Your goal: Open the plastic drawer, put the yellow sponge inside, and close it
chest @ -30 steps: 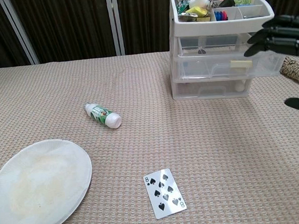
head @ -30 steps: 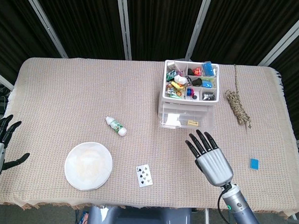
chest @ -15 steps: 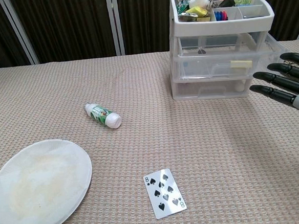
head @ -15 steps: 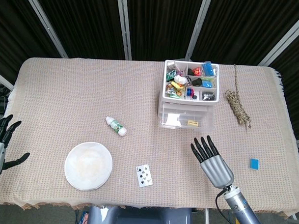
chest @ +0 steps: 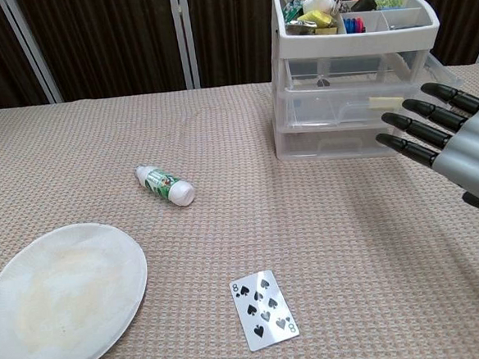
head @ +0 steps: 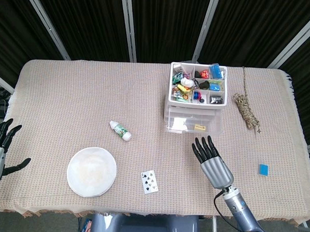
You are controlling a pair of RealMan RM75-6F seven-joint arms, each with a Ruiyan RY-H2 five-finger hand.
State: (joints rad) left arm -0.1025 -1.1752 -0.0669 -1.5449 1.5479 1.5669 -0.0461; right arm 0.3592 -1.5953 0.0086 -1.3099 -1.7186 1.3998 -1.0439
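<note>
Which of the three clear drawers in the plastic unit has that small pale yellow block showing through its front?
The top drawer: the pale block shows at its right front. The middle drawer and bottom drawer show none.

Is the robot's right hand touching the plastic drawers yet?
No, in the head view the right hand hovers over the cloth with fingers spread, a gap short of the plastic drawers.
</note>
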